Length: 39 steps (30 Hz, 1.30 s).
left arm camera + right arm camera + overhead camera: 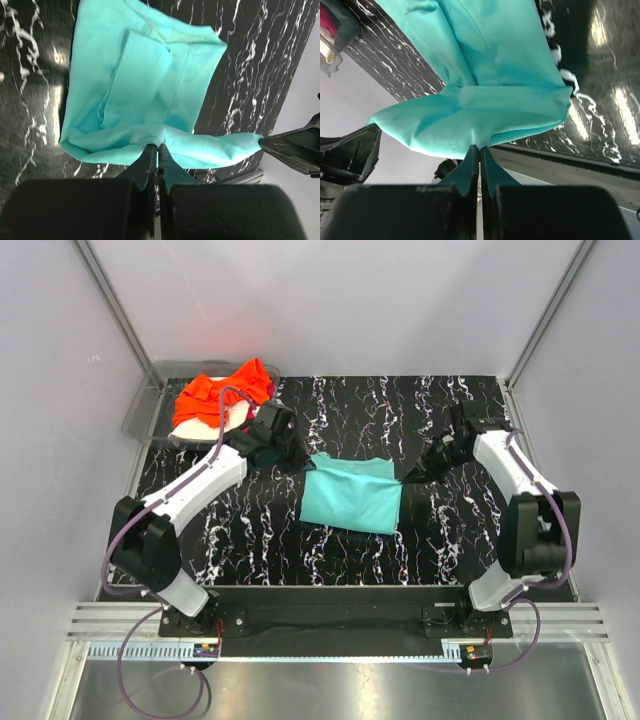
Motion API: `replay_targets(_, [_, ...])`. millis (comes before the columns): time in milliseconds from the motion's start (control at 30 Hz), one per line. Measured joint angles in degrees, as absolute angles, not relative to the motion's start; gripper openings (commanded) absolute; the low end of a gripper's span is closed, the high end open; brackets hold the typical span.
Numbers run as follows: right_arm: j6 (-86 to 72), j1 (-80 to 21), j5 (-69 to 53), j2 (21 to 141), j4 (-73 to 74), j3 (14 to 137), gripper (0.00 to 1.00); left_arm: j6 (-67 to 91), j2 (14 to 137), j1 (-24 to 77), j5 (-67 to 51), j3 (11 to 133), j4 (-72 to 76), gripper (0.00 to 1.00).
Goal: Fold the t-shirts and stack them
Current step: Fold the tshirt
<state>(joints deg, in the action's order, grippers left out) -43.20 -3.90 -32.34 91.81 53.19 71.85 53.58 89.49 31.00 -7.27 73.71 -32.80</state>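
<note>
The turquoise-teal t-shirt (351, 495) lies partly folded in the middle of the black marbled table. My left gripper (296, 458) is shut on its far left corner; in the left wrist view the fingers (158, 149) pinch the cloth edge (145, 90). My right gripper (412, 472) is shut on its far right corner; the right wrist view shows the jaws (479, 148) closed on the teal cloth (485, 75). An orange shirt (215, 392), with cream and magenta-red cloth (250, 412) under it, lies in the tray at far left.
A grey plastic tray (140, 412) sits at the table's far left corner, holding the other shirts. White walls and metal frame posts enclose the table. The arm bases stand at the near edge.
</note>
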Motion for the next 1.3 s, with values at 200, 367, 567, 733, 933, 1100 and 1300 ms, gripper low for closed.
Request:
replay_targets(200, [-40.6, -3.2, -35.5, 100.6, 52.5, 79.8, 0.00, 52.3, 96.0, 26.7, -10.8, 78.3, -31.2, 0.00])
replay_targets(367, [-39.8, -2.7, -37.2, 105.6, 52.3, 84.4, 0.01, 51.9, 100.0, 24.1, -13.3, 80.4, -29.5, 0.00])
replay_targets(567, [-39.1, -2.2, -38.3, 112.9, 52.2, 90.1, 0.07, 49.6, 106.4, 22.0, -15.9, 84.6, -28.3, 0.05])
replay_targets(733, [-38.3, -2.1, -38.6, 121.0, 52.4, 97.2, 0.07, 46.8, 113.2, 19.5, -17.7, 90.2, -27.3, 0.04])
replay_targets(933, [-38.0, -1.8, -39.9, 135.2, 51.2, 114.4, 0.20, 44.3, 123.9, 16.6, -19.1, 102.3, -27.0, 0.16])
replay_targets(1100, [-38.7, -1.5, -40.1, 142.6, 50.9, 124.4, 0.55, 41.9, 131.7, 15.4, -19.3, 112.4, -27.9, 0.35])
replay_targets(1300, [-36.2, -0.7, -39.8, 143.5, 51.4, 129.5, 0.73, 36.7, 131.7, 15.0, -16.6, 114.7, -30.9, 0.49])
